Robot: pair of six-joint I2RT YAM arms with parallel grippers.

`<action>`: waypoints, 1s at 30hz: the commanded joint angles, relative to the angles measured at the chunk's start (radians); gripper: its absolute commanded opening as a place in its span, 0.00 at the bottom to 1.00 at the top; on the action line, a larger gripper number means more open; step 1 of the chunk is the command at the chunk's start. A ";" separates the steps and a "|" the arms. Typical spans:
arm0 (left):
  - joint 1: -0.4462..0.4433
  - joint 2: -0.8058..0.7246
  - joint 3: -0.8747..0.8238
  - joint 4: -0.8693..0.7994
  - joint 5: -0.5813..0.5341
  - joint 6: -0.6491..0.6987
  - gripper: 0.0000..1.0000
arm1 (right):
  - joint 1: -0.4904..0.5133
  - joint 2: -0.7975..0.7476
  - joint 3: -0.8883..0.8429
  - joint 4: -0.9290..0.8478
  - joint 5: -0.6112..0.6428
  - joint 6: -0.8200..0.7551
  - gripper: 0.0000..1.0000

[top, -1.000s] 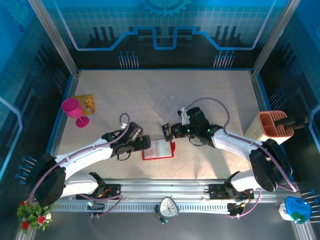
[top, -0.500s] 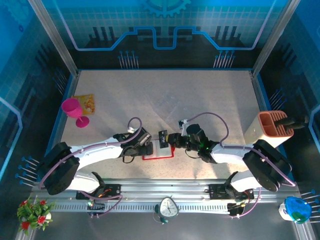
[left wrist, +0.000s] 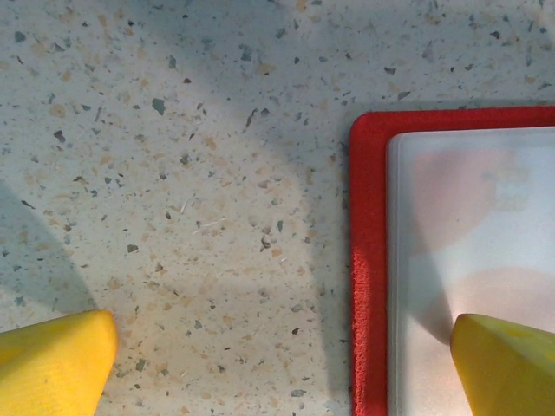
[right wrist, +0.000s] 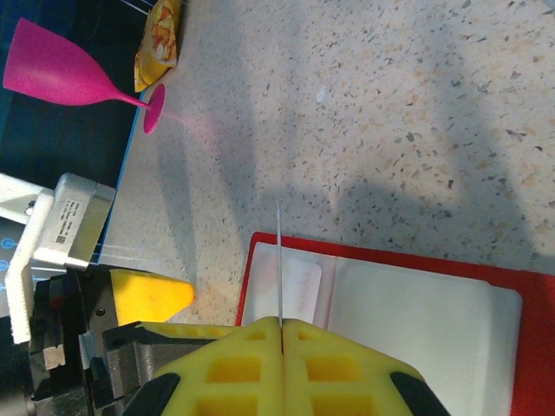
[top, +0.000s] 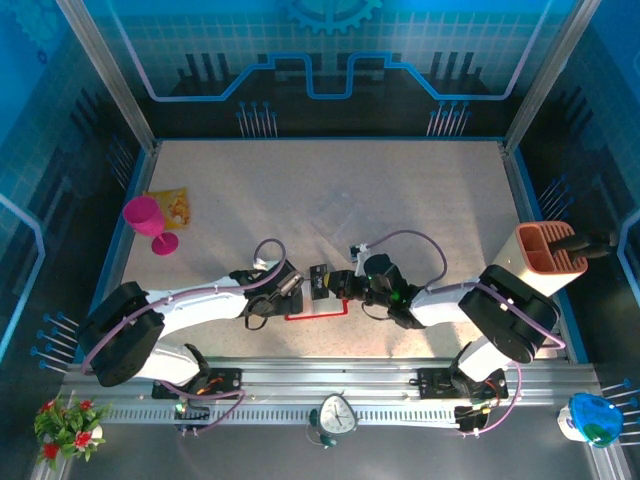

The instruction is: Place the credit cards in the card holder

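Low in the frame's centre we see the right gripper [top: 331, 284] pinching a credit card [top: 320, 279] over the red card holder [top: 318, 317] (mostly hidden), with the left gripper [top: 298, 293] spread wide just beside it.

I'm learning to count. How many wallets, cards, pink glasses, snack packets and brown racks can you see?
Wallet: 1
Card: 1
Pink glass: 1
Snack packet: 1
Brown rack: 1
Total: 5

I see card holder [left wrist: 368, 260] red rim matt, slightly fuzzy; its pale lining smooth, soft sheen. Table [left wrist: 173, 191] beside it speckled stone-look, matt. Left gripper [left wrist: 279, 364] fingers [left wrist: 52, 364] yellow matt plastic.
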 commanded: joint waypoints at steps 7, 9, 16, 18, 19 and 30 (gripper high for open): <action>-0.006 0.021 -0.033 -0.044 -0.020 -0.037 0.99 | 0.021 0.062 -0.017 0.101 0.026 0.028 0.00; -0.006 0.021 -0.036 -0.042 -0.018 -0.037 0.99 | 0.024 0.072 -0.020 0.111 0.027 0.031 0.00; -0.006 0.022 -0.044 -0.034 -0.016 -0.041 0.99 | 0.024 0.112 -0.035 0.155 0.035 0.049 0.00; -0.006 0.023 -0.047 -0.033 -0.016 -0.043 0.99 | 0.027 0.122 -0.038 0.165 0.035 0.053 0.00; -0.006 0.023 -0.047 -0.032 -0.015 -0.043 0.99 | 0.027 0.128 -0.040 0.169 0.035 0.056 0.00; -0.006 0.025 -0.052 -0.027 -0.013 -0.045 0.99 | 0.050 0.160 -0.050 0.192 0.037 0.073 0.00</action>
